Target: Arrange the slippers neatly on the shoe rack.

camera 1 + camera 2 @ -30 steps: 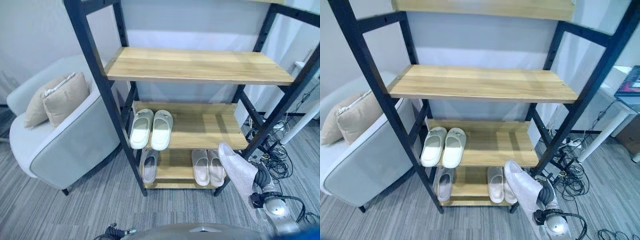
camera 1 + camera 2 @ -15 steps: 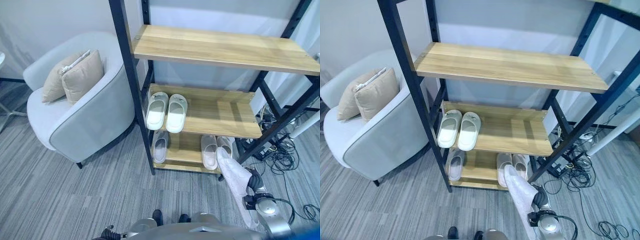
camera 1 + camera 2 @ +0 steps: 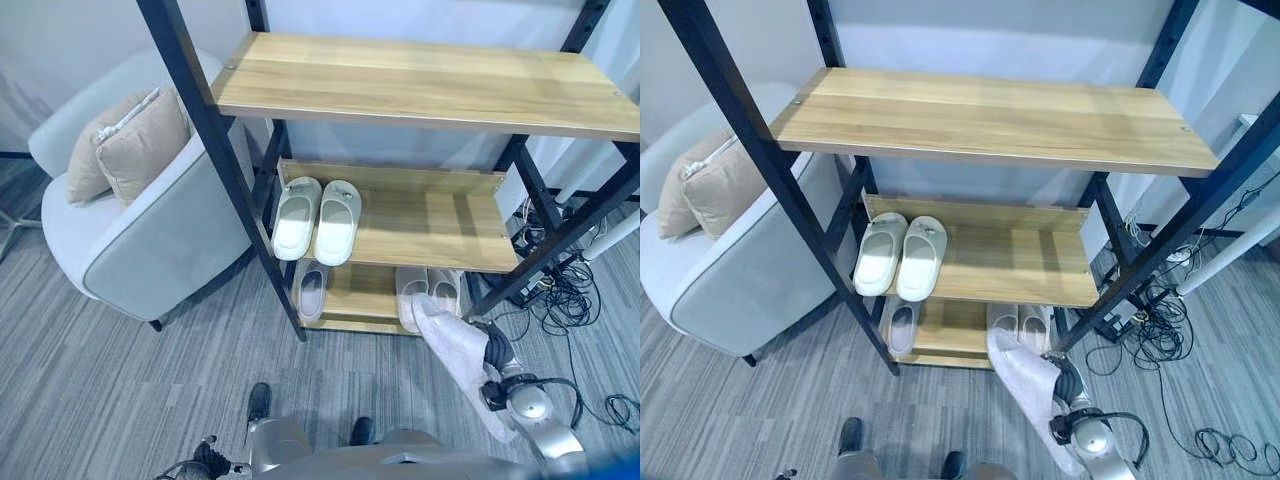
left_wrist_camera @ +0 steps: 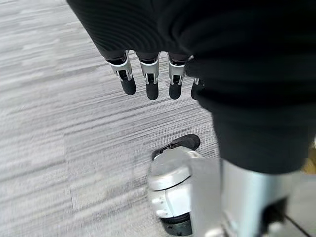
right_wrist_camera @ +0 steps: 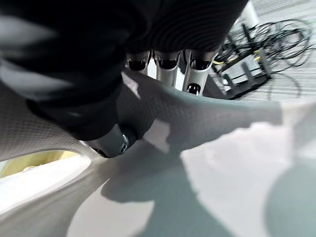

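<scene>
The right hand [image 3: 493, 352], at 4 o'clock in the head views, is clamped on a pale slipper [image 3: 455, 345], thumb and fingers pinching its sole just outside the shoe rack [image 3: 215, 150]. A white pair [image 3: 317, 217] sits on the middle shelf; more slippers [image 3: 311, 292] lie on the bottom shelf. The left hand [image 4: 148, 81] hangs over the carpet, fingers relaxed and apart. An armchair [image 3: 140, 240] stands at 9 o'clock.

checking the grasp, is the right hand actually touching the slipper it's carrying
Touching. In the right wrist view the right hand has its fingers behind the pale slipper and its thumb pressed on the near face, pinching it.
</scene>
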Robot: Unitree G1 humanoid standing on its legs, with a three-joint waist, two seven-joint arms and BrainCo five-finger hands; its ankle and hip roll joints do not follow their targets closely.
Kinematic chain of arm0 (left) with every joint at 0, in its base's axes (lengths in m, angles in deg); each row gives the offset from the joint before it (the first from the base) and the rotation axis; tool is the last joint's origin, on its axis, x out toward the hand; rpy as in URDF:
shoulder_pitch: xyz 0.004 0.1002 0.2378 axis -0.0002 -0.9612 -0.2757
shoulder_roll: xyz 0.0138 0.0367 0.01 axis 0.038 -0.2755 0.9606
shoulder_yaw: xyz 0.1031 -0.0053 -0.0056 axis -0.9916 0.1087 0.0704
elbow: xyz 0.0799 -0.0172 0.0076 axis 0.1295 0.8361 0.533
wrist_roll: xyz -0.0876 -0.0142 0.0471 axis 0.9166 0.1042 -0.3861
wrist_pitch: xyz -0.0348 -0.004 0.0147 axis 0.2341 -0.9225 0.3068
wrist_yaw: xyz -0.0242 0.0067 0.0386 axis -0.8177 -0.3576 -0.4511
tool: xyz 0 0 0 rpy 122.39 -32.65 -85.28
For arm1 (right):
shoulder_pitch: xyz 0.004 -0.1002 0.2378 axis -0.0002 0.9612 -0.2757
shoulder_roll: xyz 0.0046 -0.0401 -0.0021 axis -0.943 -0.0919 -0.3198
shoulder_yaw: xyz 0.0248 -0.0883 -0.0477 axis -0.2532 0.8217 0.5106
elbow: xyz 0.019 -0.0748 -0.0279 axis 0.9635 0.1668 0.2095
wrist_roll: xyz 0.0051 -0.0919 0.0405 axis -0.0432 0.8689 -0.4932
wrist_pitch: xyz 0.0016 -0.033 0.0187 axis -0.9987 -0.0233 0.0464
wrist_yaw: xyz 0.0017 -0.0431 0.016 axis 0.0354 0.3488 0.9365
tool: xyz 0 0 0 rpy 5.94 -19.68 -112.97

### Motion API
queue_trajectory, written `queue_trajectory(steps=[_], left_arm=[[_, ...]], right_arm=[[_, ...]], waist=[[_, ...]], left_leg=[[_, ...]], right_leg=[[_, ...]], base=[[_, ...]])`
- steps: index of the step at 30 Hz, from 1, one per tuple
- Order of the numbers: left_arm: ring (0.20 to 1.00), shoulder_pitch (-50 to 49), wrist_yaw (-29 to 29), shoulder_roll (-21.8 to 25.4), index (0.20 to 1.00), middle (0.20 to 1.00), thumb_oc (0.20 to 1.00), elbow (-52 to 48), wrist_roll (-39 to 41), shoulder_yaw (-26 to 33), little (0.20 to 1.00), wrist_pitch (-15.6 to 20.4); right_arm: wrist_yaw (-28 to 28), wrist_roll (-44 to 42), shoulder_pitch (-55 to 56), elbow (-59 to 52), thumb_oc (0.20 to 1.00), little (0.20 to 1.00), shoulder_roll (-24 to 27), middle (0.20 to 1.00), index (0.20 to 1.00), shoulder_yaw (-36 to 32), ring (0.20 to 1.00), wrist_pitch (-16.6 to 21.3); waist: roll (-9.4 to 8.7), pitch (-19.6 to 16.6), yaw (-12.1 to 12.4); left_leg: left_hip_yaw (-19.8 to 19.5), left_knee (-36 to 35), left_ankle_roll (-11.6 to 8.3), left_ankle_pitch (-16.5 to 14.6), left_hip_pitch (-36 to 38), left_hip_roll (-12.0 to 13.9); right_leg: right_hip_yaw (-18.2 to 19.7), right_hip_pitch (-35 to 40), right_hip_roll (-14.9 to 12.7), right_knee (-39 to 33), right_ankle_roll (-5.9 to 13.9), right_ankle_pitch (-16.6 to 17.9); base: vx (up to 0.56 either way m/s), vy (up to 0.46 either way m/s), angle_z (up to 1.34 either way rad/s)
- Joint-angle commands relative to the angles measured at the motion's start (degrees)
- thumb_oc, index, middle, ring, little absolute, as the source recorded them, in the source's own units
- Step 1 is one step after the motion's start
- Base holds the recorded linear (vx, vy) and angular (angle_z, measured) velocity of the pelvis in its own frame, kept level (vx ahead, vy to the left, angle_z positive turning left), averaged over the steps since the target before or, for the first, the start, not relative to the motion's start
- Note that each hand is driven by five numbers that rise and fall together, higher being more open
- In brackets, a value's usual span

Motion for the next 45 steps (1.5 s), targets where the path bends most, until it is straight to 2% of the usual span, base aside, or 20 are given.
queue_trajectory(steps=[1, 2, 3, 4, 8, 12, 16, 18, 21, 22, 23, 25, 27, 29, 31, 33, 37, 38, 42, 45], left_arm=[[1.0, 2.1, 0.1, -1.5, 1.0, 1.0, 1.0, -1.6, -3.4, -3.8, 1.0, 1.0], [1.0, 3.3, 0.3, -0.6, 1.0, 1.0, 1.0, -2.5, -4.1, -5.2, 1.0, 1.3], [1.0, 3.3, 0.3, -0.5, 1.0, 1.0, 1.0, -2.5, -4.1, -5.2, 1.0, 1.3], [1.0, 4.2, 0.6, 0.1, 1.0, 1.0, 1.0, -3.0, -4.8, -6.1, 1.0, 1.5], [1.0, 6.7, 1.5, 1.4, 1.0, 1.0, 1.0, -3.2, -4.3, -6.4, 1.0, 1.5], [1.0, 9.1, 2.9, 2.3, 1.0, 1.0, 1.0, -5.2, -0.7, -5.9, 1.0, 2.9], [1.0, 10.6, 4.0, 2.5, 1.0, 1.0, 1.0, -8.7, 3.7, -6.4, 1.0, 4.8], [1.0, 11.2, 3.9, 2.5, 1.0, 1.0, 1.0, -8.9, 5.3, -6.9, 1.0, 4.7], [1.0, 11.4, 4.4, 2.6, 1.0, 1.0, 1.0, -9.2, 7.5, -6.8, 1.0, 5.1], [1.0, 11.6, 4.4, 2.7, 1.0, 1.0, 1.0, -9.8, 9.4, -6.5, 1.0, 5.6], [1.0, 12.4, 5.0, 3.1, 1.0, 1.0, 1.0, -11.0, 13.7, -5.8, 1.0, 6.3], [1.0, 13.0, 6.5, 3.5, 1.0, 1.0, 1.0, -12.4, 17.4, -5.3, 1.0, 6.9], [1.0, 13.8, 7.5, 3.6, 1.0, 1.0, 1.0, -14.3, 21.8, -5.2, 1.0, 8.0], [1.0, 14.1, 8.9, 4.8, 1.0, 1.0, 1.0, -17.7, 24.0, -5.3, 1.0, 10.2], [1.0, 13.8, 10.0, 5.3, 1.0, 1.0, 1.0, -19.1, 24.6, -5.2, 1.0, 11.0], [1.0, 13.9, 11.1, 6.7, 1.0, 1.0, 1.0, -22.9, 29.4, -4.9, 1.0, 13.1], [1.0, 14.1, 11.8, 7.8, 1.0, 1.0, 1.0, -26.4, 30.5, -6.6, 1.0, 14.1], [1.0, 13.0, 11.5, 8.6, 1.0, 1.0, 1.0, -28.5, 31.3, -7.0, 1.0, 14.5], [1.0, 11.8, 10.4, 9.5, 1.0, 1.0, 1.0, -28.3, 33.3, -7.6, 1.0, 14.8], [1.0, 11.1, 9.8, 9.6, 1.0, 1.0, 1.0, -27.7, 33.7, -8.8, 1.0, 14.5]], right_arm=[[0.8, -1.9, -1.8, -4.3, 0.2, 0.2, -0.9, 0.2, 0.2, 0.0, 0.2, 2.0], [0.8, -1.7, -3.5, -4.1, 0.2, 0.2, -0.7, 0.2, 0.2, 1.3, 0.2, 1.7], [0.8, -1.7, -3.6, -4.0, 0.2, 0.2, -0.8, 0.2, 0.2, 1.3, 0.2, 1.7], [0.6, 0.0, -4.9, -3.9, 0.2, 0.2, -0.2, 0.2, 0.2, 2.6, 0.2, 1.4], [-0.4, 2.3, -7.2, -3.8, 0.2, 0.2, 0.4, 0.2, 0.2, 3.6, 0.2, 1.1], [-2.1, 3.3, -8.5, -3.2, 0.2, 0.2, 0.9, 0.2, 0.2, 3.7, 0.2, 1.3], [-4.6, 4.5, -12.1, -1.3, 0.2, 0.2, 1.0, 0.2, 0.2, 4.4, 0.2, 0.9], [-5.9, 4.9, -15.7, 0.6, 0.2, 0.2, 1.0, 0.2, 0.2, 5.8, 0.2, 0.1], [-8.3, 5.0, -22.5, 2.2, 0.2, 0.2, 2.4, 0.2, 0.2, 7.3, 0.2, -0.3], [-9.3, 4.9, -25.3, 3.4, 0.2, 0.2, 2.8, 0.2, 0.2, 8.0, 0.2, -0.2], [-11.1, 4.4, -32.7, 5.7, 0.2, 0.2, 3.9, 0.2, 0.2, 9.7, 0.2, -0.8], [-12.3, 3.0, -39.4, 8.2, 0.2, 0.2, 4.3, 0.2, 0.2, 11.4, 0.2, -1.3], [-13.4, 0.4, -47.8, 11.2, 0.2, 0.2, 4.3, 0.2, 0.2, 13.6, 0.2, -1.8], [-14.8, 0.5, -55.3, 14.9, 0.2, 0.2, 5.6, 0.2, 0.2, 15.7, 0.2, -1.9], [-16.1, 2.5, -58.7, 16.1, 0.2, 0.2, 6.1, 0.2, 0.2, 17.0, 0.2, -2.2], [-18.8, 3.8, -69.0, 23.3, 0.2, 0.2, 7.6, 0.2, 0.2, 19.7, 0.2, -3.1], [-20.5, -0.6, -77.0, 31.2, 0.2, 0.2, 8.1, 0.2, 0.2, 21.0, 0.2, -2.8], [-20.3, -0.4, -81.2, 34.5, 0.2, 0.2, 10.8, 0.2, 0.2, 23.9, 0.2, -2.3], [-18.2, -1.7, -88.7, 41.9, 0.2, 0.2, 11.9, 0.2, 0.2, 28.4, 0.2, -3.0], [-18.4, -7.8, -93.4, 47.7, 0.2, 0.2, 11.6, 0.2, 0.2, 28.0, 0.2, -2.2]], waist=[[-2.21, 0.0, 1.0], [-2.59, 1.5, 1.0], [-2.63, 1.5, 1.0], [-2.99, 2.8, 0.9], [-3.21, 4.5, 0.3], [-2.78, 5.3, -0.2], [-1.92, 6.6, 0.5], [-1.43, 6.6, 1.2], [-0.74, 5.6, 2.3], [-0.48, 5.4, 2.6], [-0.08, 5.5, 3.5], [0.28, 5.2, 4.1], [0.56, 5.0, 4.9], [1.04, 4.9, 5.6], [1.33, 4.8, 5.7], [1.97, 5.0, 6.5], [3.05, 6.1, 7.0], [3.47, 7.1, 7.5], [3.14, 10.4, 8.6], [3.13, 13.5, 9.5]], left_leg=[[4.2, 4.2, 3.35, -4.1, 0.8, -3.7], [4.3, 7.1, 4.01, -5.4, -1.2, -4.7], [4.4, 7.3, 4.04, -5.6, -1.4, -4.7], [4.8, 11.9, 4.99, -7.5, -4.2, -5.7], [4.7, 19.1, 6.15, -10.0, -10.3, -6.4], [3.6, 25.6, 6.89, -12.1, -16.7, -7.0], [3.2, 33.0, 7.57, -14.2, -24.2, -7.1], [2.5, 40.5, 8.12, -17.9, -30.2, -6.5], [1.5, 50.9, 9.21, -21.2, -39.9, -6.1], [1.1, 53.6, 9.4, -22.1, -42.9, -6.1], [0.7, 59.1, 9.35, -23.9, -48.2, -6.3], [0.0, 65.0, 9.64, -26.0, -53.7, -6.2], [-0.6, 73.5, 10.27, -29.1, -60.5, -6.1], [-1.1, 80.9, 10.59, -31.7, -66.7, -6.3], [-1.7, 86.1, 10.67, -33.5, -70.3, -6.6], [-1.8, 97.1, 10.81, -37.2, -77.8, -7.5], [-2.7, 108.8, 10.8, -41.4, -84.2, -8.4], [-3.9, 115.3, 10.61, -43.5, -86.7, -9.3], [-4.8, 122.9, 10.15, -46.6, -87.3, -10.5], [-4.7, 126.8, 10.13, -48.1, -87.3, -10.7]], right_leg=[[4.6, -3.6, -7.7, 6.0, 7.52, 0.8], [5.9, -5.9, -8.3, 8.3, 7.83, 0.7], [6.1, -6.2, -8.3, 8.5, 7.85, 0.7], [7.5, -8.5, -8.9, 11.2, 7.95, 0.5], [9.3, -13.0, -9.7, 15.7, 7.84, -0.4], [9.9, -18.0, -10.5, 20.8, 7.43, -2.1], [11.1, -26.1, -10.8, 27.2, 7.1, -3.3], [12.2, -31.8, -10.5, 33.3, 6.67, -6.3], [13.2, -41.4, -10.0, 42.5, 5.56, -10.0], [13.3, -44.3, -9.8, 45.6, 5.17, -11.3], [14.0, -49.6, -9.7, 51.1, 4.42, -13.6], [14.8, -55.0, -9.8, 57.3, 3.72, -15.7], [16.1, -61.9, -9.9, 65.5, 2.98, -18.3], [17.5, -68.4, -10.3, 73.4, 2.62, -20.3], [18.0, -72.0, -10.2, 78.5, 2.17, -22.1], [19.1, -80.0, -9.9, 89.6, 2.1, -24.6], [21.0, -86.4, -9.4, 102.0, 2.28, -27.8], [22.6, -88.9, -9.3, 109.2, 2.36, -29.5], [25.6, -90.0, -9.0, 118.1, 2.29, -31.1], [27.6, -90.0, -8.8, 122.2, 2.23, -31.6]], base=[[-0.07, 0.257, 0.21], [-0.08, 0.142, -0.07], [-0.14, 0.161, -0.27], [-0.1, 0.103, -0.3], [-0.1, 0.073, -0.17], [-0.08, 0.001, -0.01], [-0.13, -0.031, -0.05], [-0.05, -0.073, -0.05], [-0.05, -0.092, -0.1], [-0.05, -0.128, -0.04], [-0.05, -0.121, 0.02], [-0.03, -0.078, 0.11], [0.01, -0.056, 0.11], [0.03, -0.032, 0.06], [0.07, -0.024, 0.14], [0.11, -0.014, -0.01], [0.11, 0.006, 0.04], [0.14, 0.0, 0.09], [0.08, 0.006, 0.11], [-0.01, 0.032, 0.08]])
